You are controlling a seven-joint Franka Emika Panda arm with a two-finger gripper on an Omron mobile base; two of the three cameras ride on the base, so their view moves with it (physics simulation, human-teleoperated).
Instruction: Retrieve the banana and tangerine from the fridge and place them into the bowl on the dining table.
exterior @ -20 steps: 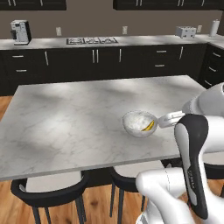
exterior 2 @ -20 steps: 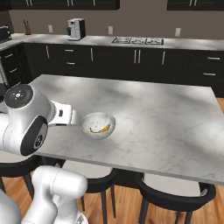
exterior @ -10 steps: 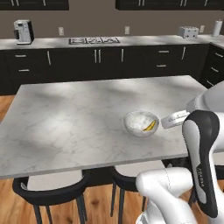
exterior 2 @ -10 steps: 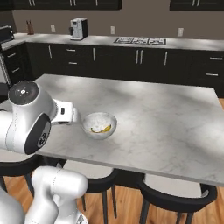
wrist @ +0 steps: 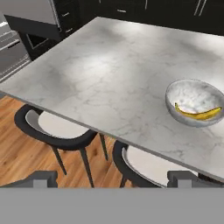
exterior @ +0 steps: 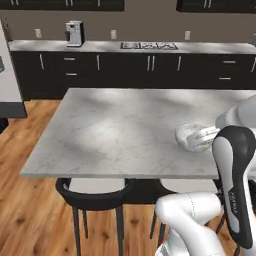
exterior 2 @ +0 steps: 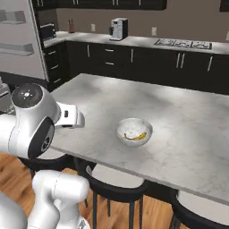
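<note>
The claw (wrist: 112, 178) is open wide and holds nothing. It hangs over two dark chairs (wrist: 57, 131) at the near edge of the bench (wrist: 109, 74). The banana (wrist: 197, 113) lies inside the bowl (wrist: 179, 94), which sits on the bench, off to one side of the claw. Far behind is a dark counter (exterior 2: 134, 42) with a coffee machine (exterior 2: 118, 29).
</note>
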